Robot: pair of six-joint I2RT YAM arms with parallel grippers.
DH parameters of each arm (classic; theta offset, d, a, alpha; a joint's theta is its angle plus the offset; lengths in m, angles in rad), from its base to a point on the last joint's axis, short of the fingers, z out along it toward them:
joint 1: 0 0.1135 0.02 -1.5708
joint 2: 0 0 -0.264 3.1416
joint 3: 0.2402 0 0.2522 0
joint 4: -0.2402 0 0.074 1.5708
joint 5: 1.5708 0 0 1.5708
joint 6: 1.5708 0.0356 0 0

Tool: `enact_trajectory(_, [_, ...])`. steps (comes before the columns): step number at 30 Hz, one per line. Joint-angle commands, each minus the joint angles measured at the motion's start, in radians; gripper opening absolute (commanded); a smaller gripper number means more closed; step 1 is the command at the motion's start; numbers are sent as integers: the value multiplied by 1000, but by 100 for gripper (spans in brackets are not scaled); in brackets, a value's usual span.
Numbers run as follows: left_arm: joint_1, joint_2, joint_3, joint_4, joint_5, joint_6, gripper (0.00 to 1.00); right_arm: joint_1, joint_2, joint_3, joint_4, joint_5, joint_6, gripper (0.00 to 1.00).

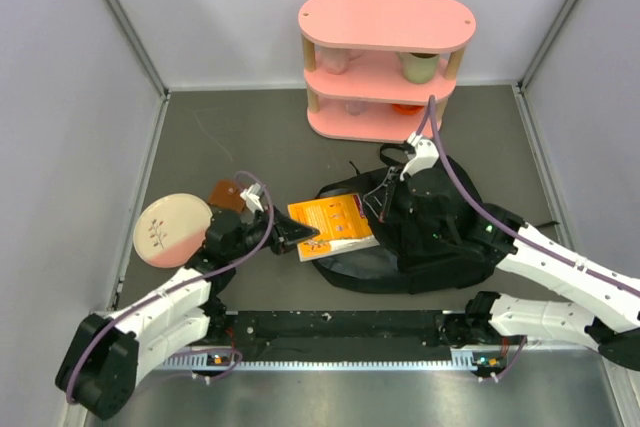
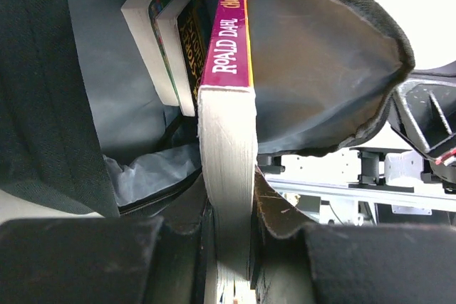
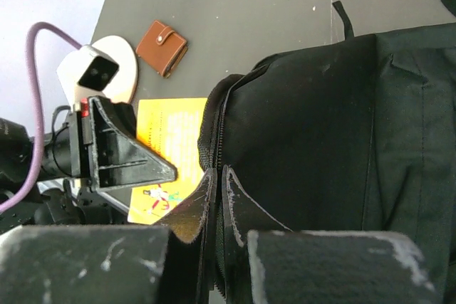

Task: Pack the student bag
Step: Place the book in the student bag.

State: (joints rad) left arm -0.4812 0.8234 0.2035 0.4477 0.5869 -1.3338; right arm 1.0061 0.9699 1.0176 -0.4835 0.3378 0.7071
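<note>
1. Two grippers are both busy at the bag (image 1: 375, 269), which lies floppy on the table (image 1: 250, 137), right of centre, in front of a pink shelf (image 1: 385, 22).
2. Left gripper (image 1: 302, 238): jaws closed down on an orange book (image 1: 335, 222), clamping its page edge.
3. Book's far end sits in the bag mouth; the near part sticks out toward the left arm.
4. Left wrist view: the spine reads ROALD DAHL, and the book stands on edge between the fingers (image 2: 274, 215).
5. Two more books (image 2: 174, 40) sit deeper inside the bag, just left of the held one.
6. Right gripper (image 1: 381, 203): fully closed, pinching the bag's rim fabric by the zipper, at the mouth.
7. Plate (image 1: 172, 229) lies at the table's left side, with a brown wallet (image 1: 226, 195) just beside it; both are apart from the bag.
</note>
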Motion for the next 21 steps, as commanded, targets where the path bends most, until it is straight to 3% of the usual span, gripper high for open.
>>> enact_trajectory(1, [-48, 80, 34, 230, 25, -42, 0, 9, 0, 67, 102, -14, 2, 0])
enact_trajectory(6, [-131, 178, 74, 253, -45, -19, 0, 23, 1, 76, 120, -25, -6, 0])
enact_trajectory(13, [-233, 356, 131, 417, -198, -31, 0, 60, 6, 81, 126, -8, 2, 0])
enact_trajectory(16, [-278, 491, 203, 477, -232, -39, 0, 68, -6, 73, 126, 3, 8, 0])
enact_trajectory(21, [-359, 784, 330, 736, -266, -137, 0, 72, -40, 49, 125, 23, 14, 0])
